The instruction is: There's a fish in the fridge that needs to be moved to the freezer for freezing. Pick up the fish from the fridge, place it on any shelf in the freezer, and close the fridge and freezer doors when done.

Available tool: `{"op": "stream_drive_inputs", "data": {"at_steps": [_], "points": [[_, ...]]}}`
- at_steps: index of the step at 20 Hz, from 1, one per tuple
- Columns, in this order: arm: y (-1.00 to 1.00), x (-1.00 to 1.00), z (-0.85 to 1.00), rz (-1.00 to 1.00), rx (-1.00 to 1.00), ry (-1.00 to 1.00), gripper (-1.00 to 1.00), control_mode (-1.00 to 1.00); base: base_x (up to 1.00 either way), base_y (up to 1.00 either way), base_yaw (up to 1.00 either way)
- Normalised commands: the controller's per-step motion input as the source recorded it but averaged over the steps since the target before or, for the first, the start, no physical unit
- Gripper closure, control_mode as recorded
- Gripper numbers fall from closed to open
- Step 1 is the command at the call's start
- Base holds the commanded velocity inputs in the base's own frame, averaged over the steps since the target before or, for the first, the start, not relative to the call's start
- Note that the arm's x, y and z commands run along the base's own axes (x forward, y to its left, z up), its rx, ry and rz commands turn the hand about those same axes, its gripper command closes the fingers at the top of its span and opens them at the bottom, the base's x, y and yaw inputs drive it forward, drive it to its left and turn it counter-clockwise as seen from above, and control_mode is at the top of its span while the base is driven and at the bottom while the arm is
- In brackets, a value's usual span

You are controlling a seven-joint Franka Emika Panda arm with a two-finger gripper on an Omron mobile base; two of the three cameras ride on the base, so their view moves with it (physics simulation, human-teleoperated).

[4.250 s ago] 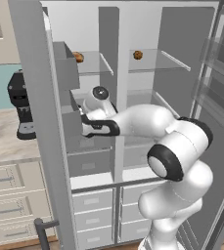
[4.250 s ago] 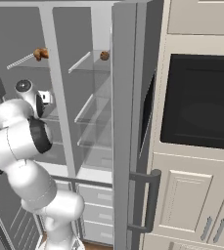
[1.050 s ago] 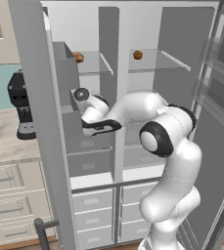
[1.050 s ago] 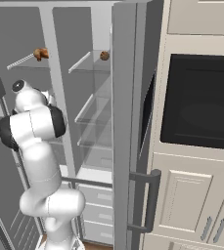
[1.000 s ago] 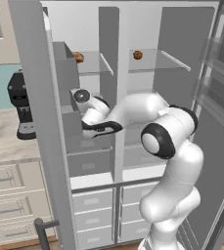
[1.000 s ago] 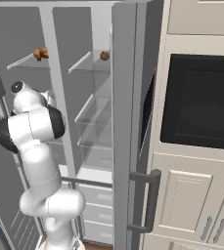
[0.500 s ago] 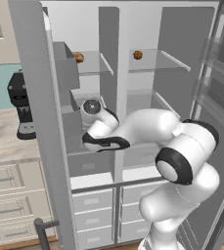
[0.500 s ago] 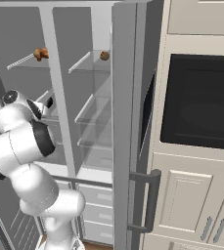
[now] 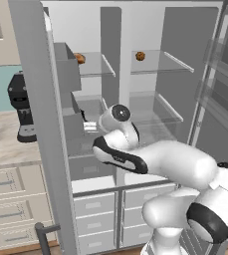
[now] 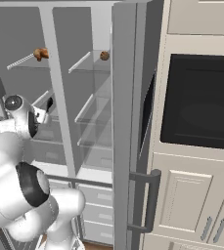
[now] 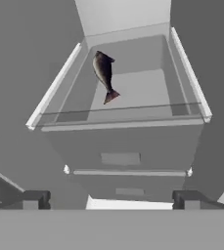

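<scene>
The fish (image 11: 104,73), slender and dark grey with a reddish-brown tail, lies on a glass shelf (image 11: 143,95) in the narrow freezer (image 9: 88,114). My gripper (image 11: 111,199) is open and empty, drawn back from the shelf's front edge and apart from the fish. The hand (image 9: 89,127) hovers at the freezer's mouth at middle-shelf height, and the gripper (image 10: 44,115) is beside the freezer wall. The wider fridge (image 9: 153,99) stands to the right. The freezer door (image 9: 36,124) and the fridge door (image 10: 128,122) are both swung open.
Round brown foods sit on the top shelves (image 9: 79,58) (image 9: 140,56). Grey bins (image 11: 121,151) lie under the fish's shelf. A coffee machine (image 9: 21,107) stands on the counter to the left, and an oven (image 10: 201,102) sits to the right of the fridge door.
The arm has folded lower and its elbow has swung to the right. The hand has drawn back from the freezer's middle shelf, dropping slightly.
</scene>
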Motion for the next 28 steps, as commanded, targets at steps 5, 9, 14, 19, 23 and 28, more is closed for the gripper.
{"op": "stream_drive_inputs", "data": {"at_steps": [5,9,14,19,23,28], "points": [[-0.39,-1.00,0.82,0.00,0.01,0.10,-1.00,-1.00,0.00,0.00,0.00],[-0.28,-0.97,0.99,0.00,-0.04,0.06,-1.00,-1.00,0.00,0.00,0.00],[-0.41,-0.78,0.69,0.00,-0.19,0.05,-1.00,-1.00,0.00,0.00,0.00],[-0.74,-0.79,0.16,-0.07,-0.16,0.08,-1.00,-1.00,0.00,0.00,0.00],[-0.67,-0.89,0.14,-0.01,0.01,0.18,-1.00,-1.00,0.00,0.00,0.00],[-0.52,-0.79,0.14,0.00,0.04,0.27,-1.00,-1.00,0.00,0.00,0.00]]}}
